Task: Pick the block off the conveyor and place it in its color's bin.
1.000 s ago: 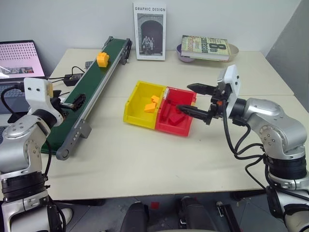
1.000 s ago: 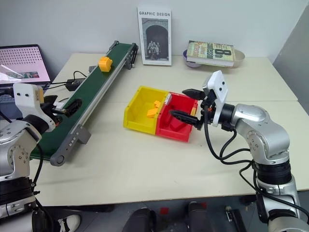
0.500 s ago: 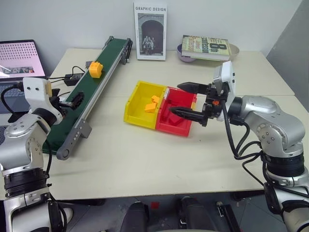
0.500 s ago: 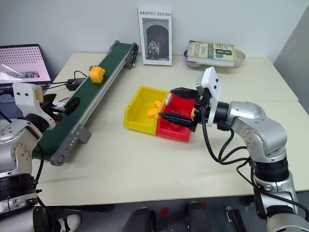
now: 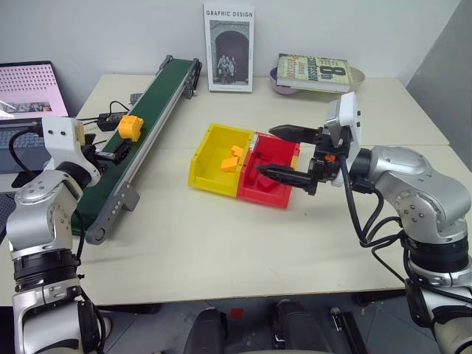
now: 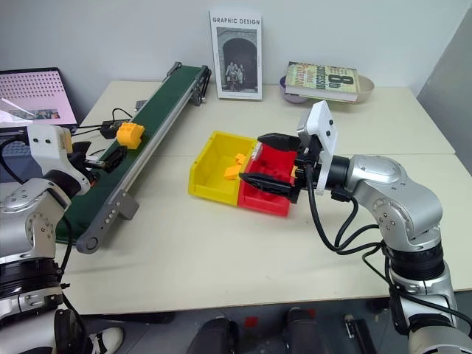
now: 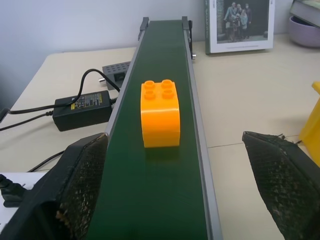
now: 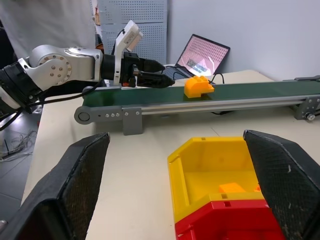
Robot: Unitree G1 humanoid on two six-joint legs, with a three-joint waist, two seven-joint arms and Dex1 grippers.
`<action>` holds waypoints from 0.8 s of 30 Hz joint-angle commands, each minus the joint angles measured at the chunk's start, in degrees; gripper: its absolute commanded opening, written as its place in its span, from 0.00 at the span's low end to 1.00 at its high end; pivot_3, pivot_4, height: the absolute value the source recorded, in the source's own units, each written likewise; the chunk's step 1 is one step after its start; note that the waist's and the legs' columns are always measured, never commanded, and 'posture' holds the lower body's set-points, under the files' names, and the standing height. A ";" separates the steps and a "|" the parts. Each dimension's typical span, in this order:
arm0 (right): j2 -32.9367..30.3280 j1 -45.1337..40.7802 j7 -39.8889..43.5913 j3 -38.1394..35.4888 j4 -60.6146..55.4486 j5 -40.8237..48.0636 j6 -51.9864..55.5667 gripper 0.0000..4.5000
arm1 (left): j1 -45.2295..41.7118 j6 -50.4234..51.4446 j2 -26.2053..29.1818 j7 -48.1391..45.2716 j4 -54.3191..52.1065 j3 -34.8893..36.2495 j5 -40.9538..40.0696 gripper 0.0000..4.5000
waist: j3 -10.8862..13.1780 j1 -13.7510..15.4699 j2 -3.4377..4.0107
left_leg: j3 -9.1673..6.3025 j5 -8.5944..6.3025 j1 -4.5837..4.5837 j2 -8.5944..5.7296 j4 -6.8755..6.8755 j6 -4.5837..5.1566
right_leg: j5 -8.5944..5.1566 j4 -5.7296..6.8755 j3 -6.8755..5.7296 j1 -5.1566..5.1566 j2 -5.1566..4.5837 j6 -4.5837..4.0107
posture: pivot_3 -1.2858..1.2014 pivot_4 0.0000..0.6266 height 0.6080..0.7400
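Observation:
The orange-yellow block point(image 5: 130, 126) rides on the dark green conveyor point(image 5: 158, 96), partway along the belt. My left gripper point(image 5: 110, 147) hovers open just above the belt's near stretch, a short way from the block and pointing along the belt at it. In the left wrist view the block point(image 7: 160, 114) stands ahead of the spread fingers point(image 7: 85, 175). My right gripper point(image 5: 265, 150) is open and empty over the red bin point(image 5: 276, 193), pointing toward the yellow bin point(image 5: 205, 158) joined to it. A few orange blocks point(image 5: 232, 158) lie in the yellow bin.
A laptop point(image 5: 26, 92) and a power adapter point(image 5: 110, 122) with cables sit left of the conveyor. A standing book point(image 5: 228, 48) and a book on a bowl point(image 5: 313, 72) line the table's back edge. Red blocks point(image 5: 263, 177) lie in the red bin.
The block has travelled down the belt toward my left gripper. My right gripper has shifted a little left over the red bin. Both grippers stay open.

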 commanded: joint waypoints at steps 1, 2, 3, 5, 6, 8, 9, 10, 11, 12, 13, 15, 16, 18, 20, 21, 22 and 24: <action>-0.75 -0.40 0.00 -1.30 -2.63 2.12 0.35 1.00 | -1.26 -1.19 0.68 0.21 0.55 -0.43 0.83 0.99 | 0.00 0.00 0.00 | 0.00 0.00 0.00 0.00 0.00 0.00 | 0.00 0.00 0.00 0.00 0.00 0.00 | 0.52 0.24 1.00; -0.78 -0.43 -0.09 -1.30 -2.74 2.41 0.48 1.00 | -1.24 -1.14 0.69 0.15 0.73 -0.52 0.88 0.99 | 0.00 0.00 0.00 | 0.00 0.00 -0.01 -0.01 0.00 0.00 | 0.00 -0.01 0.00 0.00 0.00 0.00 | 0.52 0.24 1.00; -0.75 -0.54 -0.20 -1.28 -2.87 2.67 0.64 1.00 | -1.24 -0.80 0.69 0.02 0.93 -0.57 0.77 0.99 | 0.00 0.00 0.00 | 0.01 0.00 -0.01 0.00 0.00 0.00 | 0.00 -0.01 0.00 0.00 0.00 0.00 | 0.52 0.24 1.00; -0.65 -0.67 -0.35 -1.24 -3.18 3.03 0.92 1.00 | -1.18 -0.35 0.72 -0.13 1.37 -0.59 0.65 0.99 | 0.00 0.00 0.00 | 0.00 0.00 -0.01 0.00 0.00 0.00 | 0.00 -0.01 0.00 0.00 0.00 0.00 | 0.52 0.24 1.00; -0.62 -0.72 -0.38 -1.20 -3.27 3.14 1.02 1.00 | -1.20 -0.26 0.73 -0.14 1.63 -0.60 0.67 0.99 | 0.00 -0.01 0.00 | 0.00 0.00 -0.01 0.00 0.00 0.00 | 0.00 -0.01 0.00 0.00 0.00 0.00 | 0.52 0.24 1.00; -0.64 -0.81 -0.26 -1.03 -3.28 3.29 1.10 1.00 | -1.05 -0.33 0.87 -0.12 2.88 -0.74 1.06 0.99 | 0.00 0.00 0.00 | 0.00 0.00 -0.01 0.00 0.00 0.00 | 0.00 -0.01 -0.01 0.00 0.00 0.00 | 0.52 0.24 1.00; -0.63 -0.84 -0.28 -0.95 -3.26 3.36 1.12 1.00 | -0.88 -0.08 0.99 -0.26 3.10 -0.71 1.01 0.99 | 0.00 0.00 0.00 | 0.00 0.00 0.00 0.00 0.00 0.00 | 0.00 -0.01 0.00 0.00 0.00 0.00 | 0.52 0.24 1.00; -0.63 -0.85 -0.31 -0.89 -3.25 3.42 1.13 1.00 | -0.77 0.10 1.07 -0.37 3.23 -0.68 0.95 0.91 | 0.00 0.00 0.00 | 0.01 0.00 0.00 0.00 0.00 0.00 | 0.00 -0.01 0.00 0.00 0.00 0.00 | 0.52 0.24 1.00; -0.58 -0.87 -0.39 -0.81 -3.19 3.41 1.11 1.00 | -0.53 0.40 1.22 -0.79 3.07 -0.59 0.66 0.89 | 0.00 -0.01 0.00 | 0.01 0.00 0.00 0.00 0.00 0.00 | 0.00 -0.01 0.00 0.00 0.00 0.00 | 0.52 0.24 1.00; -0.63 -0.83 -0.34 -0.76 -3.08 3.40 1.02 1.00 | -0.30 0.82 1.41 -0.99 2.87 -0.46 0.48 0.84 | 0.00 -0.01 0.00 | 0.00 0.00 0.00 0.00 0.00 0.00 | 0.00 -0.01 -0.01 0.00 0.00 0.00 | 0.52 0.24 1.00; -0.67 -0.81 -0.34 -0.70 -3.01 3.39 0.95 1.00 | -0.03 1.22 1.61 -1.03 2.70 -0.33 0.45 0.79 | 0.00 -0.01 0.00 | 0.00 0.00 -0.01 0.00 0.00 0.00 | 0.00 -0.01 -0.01 0.00 0.00 0.00 | 0.52 0.24 1.00; -0.76 -0.78 -0.35 -0.63 -2.92 3.43 0.83 1.00 | 0.80 2.14 2.07 -0.91 2.09 0.03 0.53 0.70 | 0.00 -0.02 0.00 | 0.00 0.00 -0.01 0.00 0.00 0.00 | 0.00 -0.01 0.00 0.00 0.00 0.00 | 0.52 0.24 1.00; -0.78 -0.84 -0.37 -0.71 -2.80 3.45 0.73 1.00 | 1.47 2.59 2.36 -0.69 1.40 0.27 0.64 0.65 | 0.00 -0.02 0.00 | 0.01 0.00 -0.01 0.00 0.00 0.00 | 0.00 -0.01 0.00 0.00 0.00 0.00 | 0.52 0.24 1.00; -0.74 -0.97 -0.40 -0.76 -2.54 3.35 0.52 1.00 | 2.54 3.60 2.81 -0.16 -0.33 0.88 0.52 0.55 | 0.00 -0.03 0.00 | 0.01 0.00 0.00 0.00 0.00 0.00 | 0.00 -0.01 0.00 -0.01 -0.01 0.00 | 0.52 0.24 1.00; -0.64 -1.09 -0.46 -0.70 -2.32 3.28 0.37 1.00 | 3.16 5.05 3.12 0.17 -2.43 1.52 -0.15 0.48 | 0.00 -0.03 0.00 | 0.01 0.00 -0.01 0.03 -0.01 0.00 | 0.00 -0.01 0.00 -0.02 -0.07 0.00 | 0.52 0.24 1.00; -0.60 -1.12 -0.43 -0.70 -2.14 3.24 0.24 1.00 | 3.53 5.86 3.30 0.38 -3.66 1.80 -0.36 0.42 | 0.00 -0.02 0.00 | -0.01 0.00 -0.01 0.03 -0.01 0.00 | 0.00 -0.01 0.00 -0.02 -0.11 0.00 | 0.52 0.24 1.00; -0.56 -1.15 -0.45 -0.68 -2.05 3.22 0.18 1.00 | 3.80 6.42 3.44 0.52 -4.47 1.99 -0.47 0.37 | 0.00 -0.02 0.00 | -0.02 0.00 -0.02 0.04 -0.01 0.00 | 0.00 -0.01 -0.02 -0.02 -0.11 0.00 | 0.52 0.24 1.00; -0.49 -0.97 -0.42 -0.63 -1.75 2.96 -0.29 1.00 | 4.46 7.74 3.67 0.77 -6.46 2.45 -0.74 0.34 | 0.00 0.01 0.00 | -0.03 0.00 -0.02 0.03 0.00 0.00 | 0.00 0.00 -0.02 -0.01 -0.11 0.00 | 0.52 0.24 1.00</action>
